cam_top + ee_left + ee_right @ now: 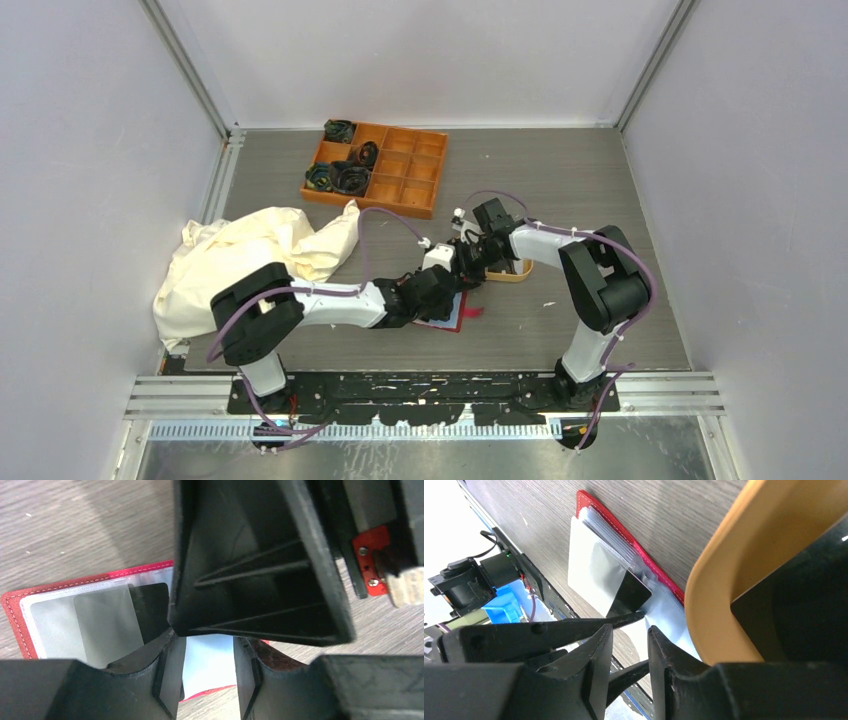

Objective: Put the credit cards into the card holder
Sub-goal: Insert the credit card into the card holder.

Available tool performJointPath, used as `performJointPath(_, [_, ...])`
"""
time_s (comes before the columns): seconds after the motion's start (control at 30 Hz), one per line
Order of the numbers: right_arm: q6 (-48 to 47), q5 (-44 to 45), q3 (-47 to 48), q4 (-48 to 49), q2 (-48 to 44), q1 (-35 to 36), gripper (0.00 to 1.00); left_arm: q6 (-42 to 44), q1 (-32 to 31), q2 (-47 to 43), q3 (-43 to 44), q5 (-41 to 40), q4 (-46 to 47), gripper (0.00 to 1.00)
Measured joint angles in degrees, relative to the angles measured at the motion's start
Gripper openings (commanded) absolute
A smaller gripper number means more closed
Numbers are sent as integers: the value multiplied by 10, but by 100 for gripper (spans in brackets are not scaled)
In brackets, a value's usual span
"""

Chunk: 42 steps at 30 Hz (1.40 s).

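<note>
One red card holder, white-stitched edge

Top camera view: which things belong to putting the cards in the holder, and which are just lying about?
Job in hand:
red card holder
black card at its pockets

Lying about:
orange compartment box
cream cloth
tan tray
</note>
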Motion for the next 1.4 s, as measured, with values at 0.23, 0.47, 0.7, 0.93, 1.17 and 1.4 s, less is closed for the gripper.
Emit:
performJointPath(0.23, [-25,0,24,-29,4,0,48,0,14,-13,-15,-9,9,44])
performJointPath(0.47, [-62,1,34,-54,1,-2,49,30,14,-80,-71,9,25,44])
performJointPath(0.7, [-96,16,30,-65,-31,-8,43,51,14,-230,-153,24,54,47])
performJointPath(0.93, [-125,32,11,-50,-86,16,11,46,80,-342,-238,38,57,48])
performJointPath(1.17, [-133,73,11,-51,-47,66,4,27,171,-360,-261,57,22,37])
performJointPath(1.4, [-126,108,17,-56,-9,85,4,28,208,-306,-266,69,12,27])
